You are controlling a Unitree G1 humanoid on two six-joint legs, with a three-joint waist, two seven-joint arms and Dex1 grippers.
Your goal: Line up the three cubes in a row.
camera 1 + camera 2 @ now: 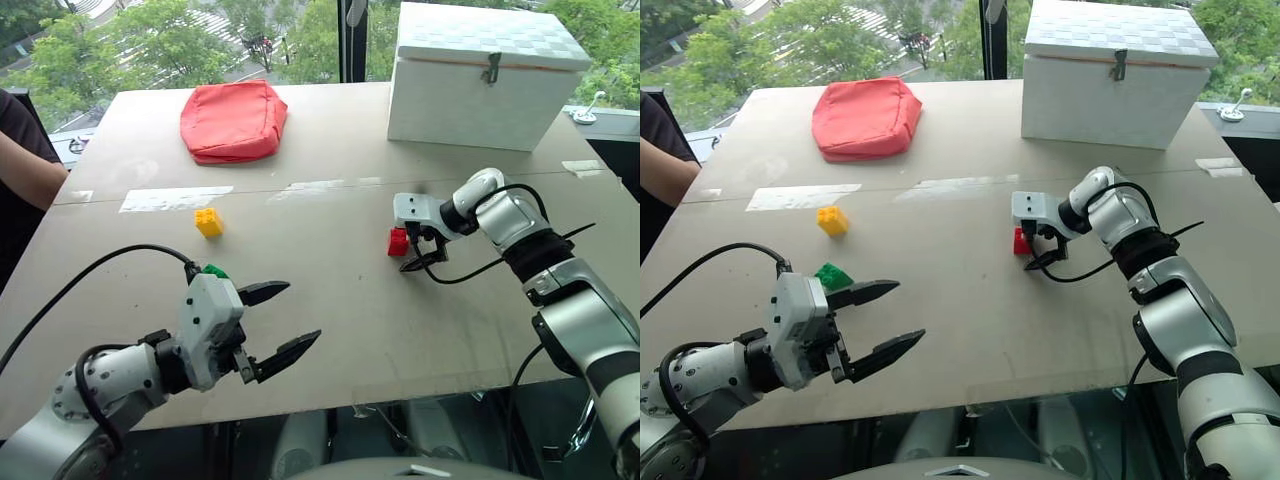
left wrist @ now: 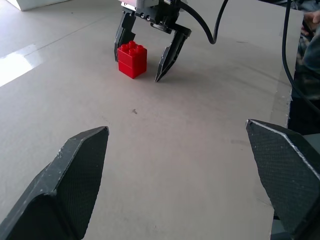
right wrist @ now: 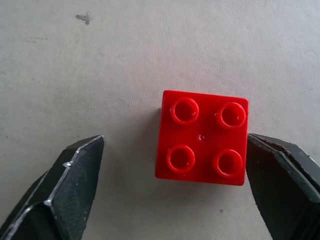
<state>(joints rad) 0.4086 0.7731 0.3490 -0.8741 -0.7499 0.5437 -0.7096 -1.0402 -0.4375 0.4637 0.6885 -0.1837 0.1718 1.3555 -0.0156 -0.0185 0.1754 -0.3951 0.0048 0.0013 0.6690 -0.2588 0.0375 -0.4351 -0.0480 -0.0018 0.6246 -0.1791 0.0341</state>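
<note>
The counter (image 1: 330, 330) is carrying 3 cubes. The right tool (image 1: 412, 252), fingers spread wide, is straddling the red cube (image 1: 398, 242), which is standing free on the surface. The left tool (image 1: 285, 325), also wide and holding nothing, is hovering beside the green cube (image 1: 834, 276); the yellow cube (image 1: 208, 222) is sitting well apart.

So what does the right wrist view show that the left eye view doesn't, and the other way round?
Right wrist view alone: the four studs on top of the red cube, with a gap on one side of it. Left eye view alone: yellow cube, green cube, red pouch, white box, open left gripper. Both: the red cube standing on the table between the open right gripper's fingers.
</note>
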